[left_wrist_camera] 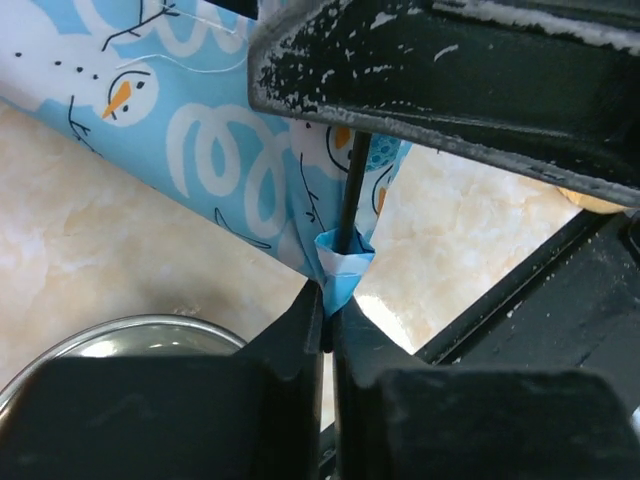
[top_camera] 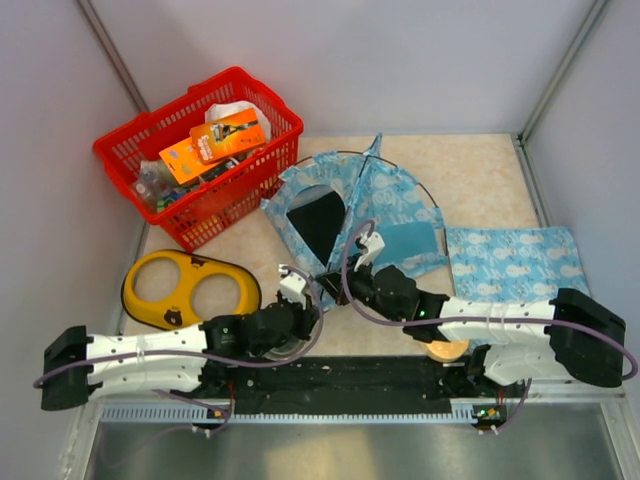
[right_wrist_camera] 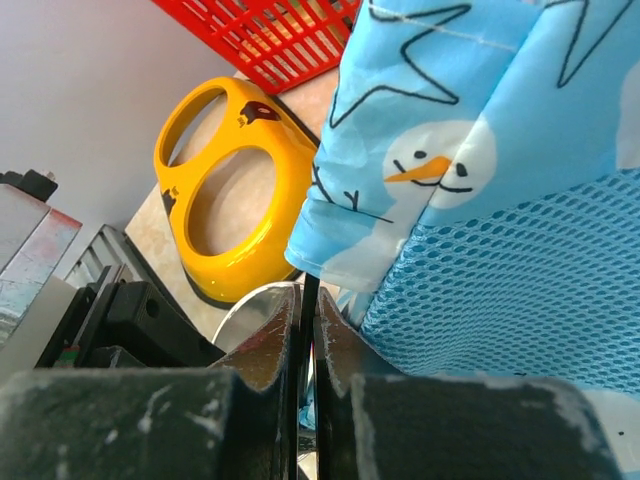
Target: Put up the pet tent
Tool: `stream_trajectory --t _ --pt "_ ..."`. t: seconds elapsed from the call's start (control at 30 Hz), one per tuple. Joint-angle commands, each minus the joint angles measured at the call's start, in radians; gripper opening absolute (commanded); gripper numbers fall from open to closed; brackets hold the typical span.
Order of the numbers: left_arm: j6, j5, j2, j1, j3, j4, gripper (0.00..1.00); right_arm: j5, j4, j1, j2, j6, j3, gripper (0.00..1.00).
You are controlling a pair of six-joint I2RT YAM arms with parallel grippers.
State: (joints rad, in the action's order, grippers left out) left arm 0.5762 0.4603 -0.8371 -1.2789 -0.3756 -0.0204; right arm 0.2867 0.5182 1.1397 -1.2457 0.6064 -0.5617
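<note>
The pet tent [top_camera: 350, 205], light-blue printed fabric with a dark arched doorway, stands partly raised at mid table, and thin dark poles curve around it. Both grippers meet at its near corner. My left gripper [top_camera: 320, 292] is shut on a small blue fabric tab [left_wrist_camera: 341, 268] at that corner, where a thin dark pole [left_wrist_camera: 351, 190] runs down into the tab. In the left wrist view the left gripper [left_wrist_camera: 327, 302] shows no gap. My right gripper [top_camera: 335, 285] is shut on the pole [right_wrist_camera: 309, 292] just below the tent's hem [right_wrist_camera: 330, 250]; its point in the right wrist view is the right gripper [right_wrist_camera: 305, 305].
A red basket [top_camera: 200, 150] full of items sits at the back left. A yellow two-holed ring [top_camera: 190, 290] lies left of the grippers. A flat blue printed mat [top_camera: 515, 262] lies at the right. A metal bowl [left_wrist_camera: 120, 340] sits under the left gripper.
</note>
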Motion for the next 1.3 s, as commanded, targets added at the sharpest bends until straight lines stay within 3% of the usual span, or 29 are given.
stream_trajectory --t 0.0,0.1,0.33,0.37,0.4,0.47,0.5,0.57,0.63,0.87,1.03,1.27 --pt "-0.006 -0.049 0.088 -0.019 -0.083 0.025 0.15 0.094 -0.083 0.014 -0.035 -0.103 0.009 0.00" --pt "-0.001 -0.038 0.154 -0.019 -0.082 -0.050 0.35 0.101 -0.109 0.020 -0.037 -0.096 0.023 0.00" --pt "0.007 0.067 0.352 -0.019 -0.003 -0.082 0.42 0.117 -0.202 0.022 -0.047 -0.040 0.025 0.00" --pt "0.016 0.087 0.371 -0.017 0.001 -0.098 0.43 0.118 -0.230 0.022 -0.044 -0.031 0.019 0.04" --pt "0.028 0.104 0.391 -0.017 0.004 -0.113 0.45 0.126 -0.257 0.023 -0.037 -0.016 0.013 0.12" --pt "0.050 0.144 0.417 -0.017 0.003 -0.151 0.47 0.141 -0.329 0.022 -0.012 0.013 -0.003 0.41" --pt "0.057 0.167 0.424 -0.017 0.000 -0.171 0.48 0.155 -0.369 0.023 0.005 0.033 -0.010 0.49" --pt "0.085 0.211 0.431 -0.019 -0.008 -0.211 0.50 0.172 -0.455 0.022 0.063 0.073 -0.030 0.62" --pt "0.102 0.248 0.432 -0.017 -0.020 -0.245 0.51 0.210 -0.576 0.022 0.126 0.111 -0.062 0.70" --pt "0.120 0.343 0.431 -0.019 -0.071 -0.329 0.57 0.374 -0.926 0.020 0.252 0.147 -0.263 0.75" --pt "0.139 0.360 0.438 -0.017 -0.085 -0.346 0.58 0.442 -1.000 -0.044 0.143 0.064 -0.441 0.75" --pt "0.148 0.357 0.441 -0.017 -0.100 -0.380 0.58 0.427 -1.005 -0.213 -0.081 -0.068 -0.653 0.63"
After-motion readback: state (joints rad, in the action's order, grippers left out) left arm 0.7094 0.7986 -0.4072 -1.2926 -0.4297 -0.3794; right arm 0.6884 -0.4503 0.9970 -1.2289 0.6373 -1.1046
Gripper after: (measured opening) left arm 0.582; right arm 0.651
